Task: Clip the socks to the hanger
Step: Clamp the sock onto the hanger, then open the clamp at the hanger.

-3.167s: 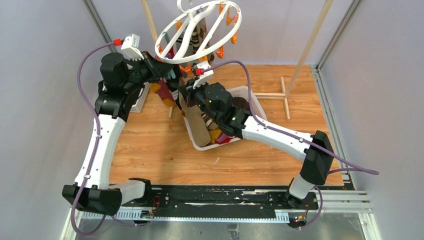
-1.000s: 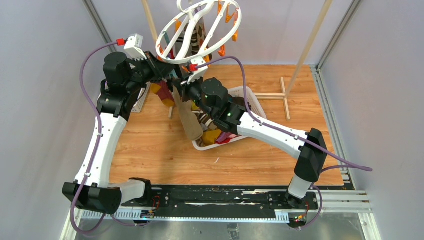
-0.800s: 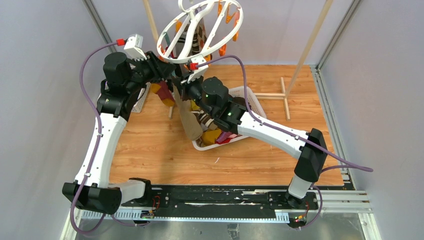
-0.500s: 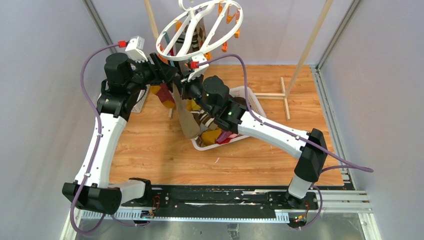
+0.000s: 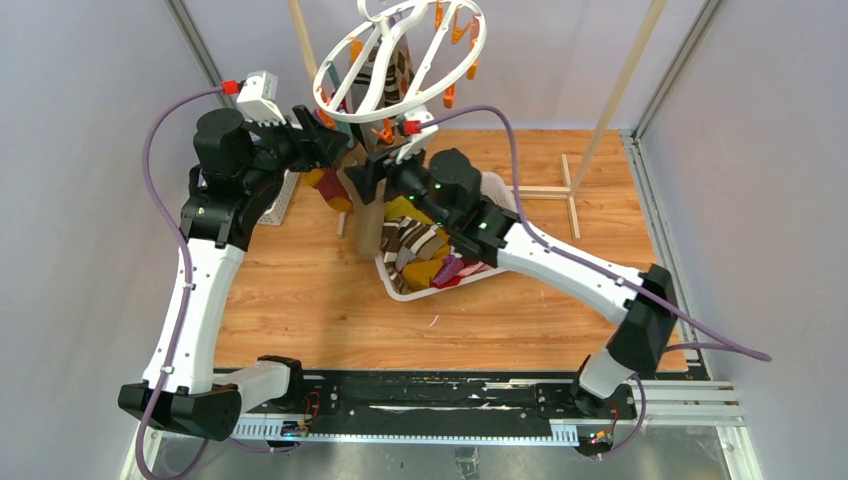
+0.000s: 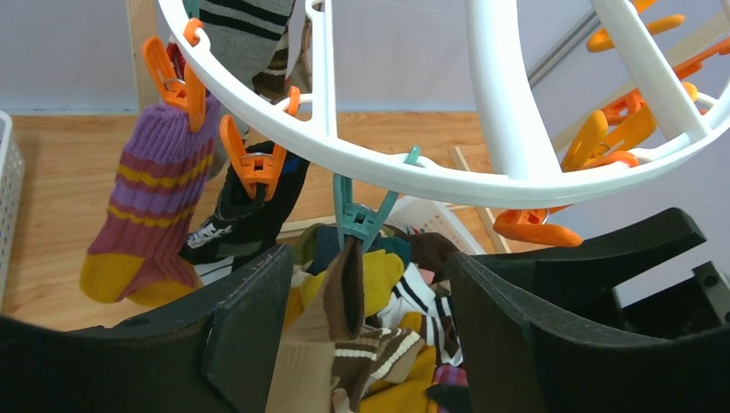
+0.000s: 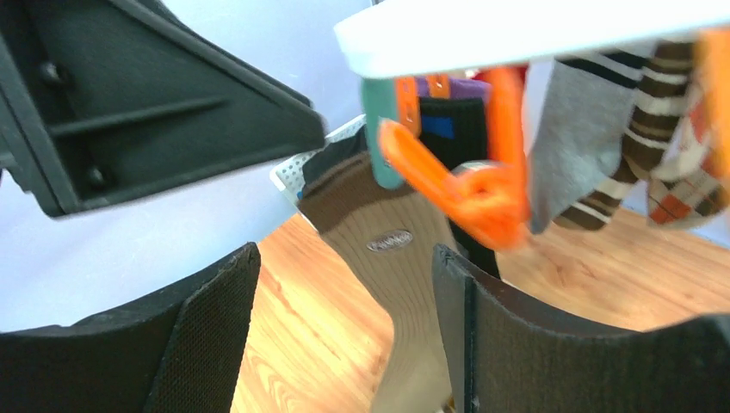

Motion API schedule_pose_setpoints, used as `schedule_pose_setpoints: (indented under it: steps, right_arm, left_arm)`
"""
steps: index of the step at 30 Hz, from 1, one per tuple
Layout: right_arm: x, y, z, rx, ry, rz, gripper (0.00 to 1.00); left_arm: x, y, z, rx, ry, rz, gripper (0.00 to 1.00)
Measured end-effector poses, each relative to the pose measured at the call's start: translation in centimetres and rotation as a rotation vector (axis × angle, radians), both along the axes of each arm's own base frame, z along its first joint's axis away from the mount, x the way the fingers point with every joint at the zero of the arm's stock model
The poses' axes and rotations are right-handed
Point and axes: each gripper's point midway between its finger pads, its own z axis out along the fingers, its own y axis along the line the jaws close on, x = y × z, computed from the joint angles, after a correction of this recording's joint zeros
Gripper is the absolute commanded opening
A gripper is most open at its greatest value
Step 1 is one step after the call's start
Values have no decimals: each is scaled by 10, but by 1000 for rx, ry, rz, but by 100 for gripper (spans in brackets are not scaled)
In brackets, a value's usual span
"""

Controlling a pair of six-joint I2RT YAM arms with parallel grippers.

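Note:
The hanger, a round white ring with spokes, hangs at the back with orange clips on it. A tan sock with a brown cuff dangles from a teal clip on the ring. My left gripper is open beside that clip, and its fingers stand on either side of the sock without touching it. My right gripper is open too, with the tan sock hanging just beyond its jaws. A purple striped sock and a black one hang clipped nearby.
A white lattice basket under the right arm holds several loose socks, mustard, striped and red. A second lattice basket sits behind the left arm. A wooden stand with slanted poles carries the hanger at the back.
Both grippers have opened and let go of the tan sock, which now hangs straight down from the teal clip. The right arm has drawn back to the right, the left slightly left.

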Motion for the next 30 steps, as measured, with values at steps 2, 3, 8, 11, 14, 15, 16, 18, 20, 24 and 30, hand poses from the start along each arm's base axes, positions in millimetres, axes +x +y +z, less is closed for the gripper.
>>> schedule_pose_setpoints:
  steps: [2, 3, 8, 11, 14, 15, 16, 18, 20, 24, 30]
  right_arm:
    - [-1, -18, -1, 7, 19, 15, 72]
    - [0, -28, -1, 16, 29, 16, 72]
    - [8, -76, 5, 61, 54, 1, 72]
    - [12, -87, 6, 82, 67, 4, 72]
    - [18, -90, 4, 96, 88, 18, 71]
    - [21, -91, 3, 100, 91, 24, 71]
    - [24, -91, 1, 105, 97, 26, 71]
    - [29, -89, -1, 109, 99, 34, 71]
    - [35, -85, -4, 115, 100, 45, 69]
    - [39, -72, -4, 151, 100, 96, 65]
    - [33, -58, 15, 273, 69, 202, 63]
  left_arm:
    - [-1, 1, 1, 6, -5, 3, 68]
    - [-1, 1, 1, 9, -7, 3, 68]
    - [-3, 2, -2, 21, 6, 1, 63]
    - [-4, 1, -1, 23, 4, -3, 59]
    - [-5, 0, 2, 23, -2, -12, 55]
    - [-6, 0, 2, 23, -2, -17, 54]
    - [-6, -1, 2, 24, -1, -21, 53]
    - [-8, -2, 2, 27, 2, -30, 50]
    - [-10, -3, 2, 30, 2, -39, 49]
    - [-15, -5, 4, 31, 4, -58, 48]
    - [-24, -8, 4, 34, 6, -87, 48]
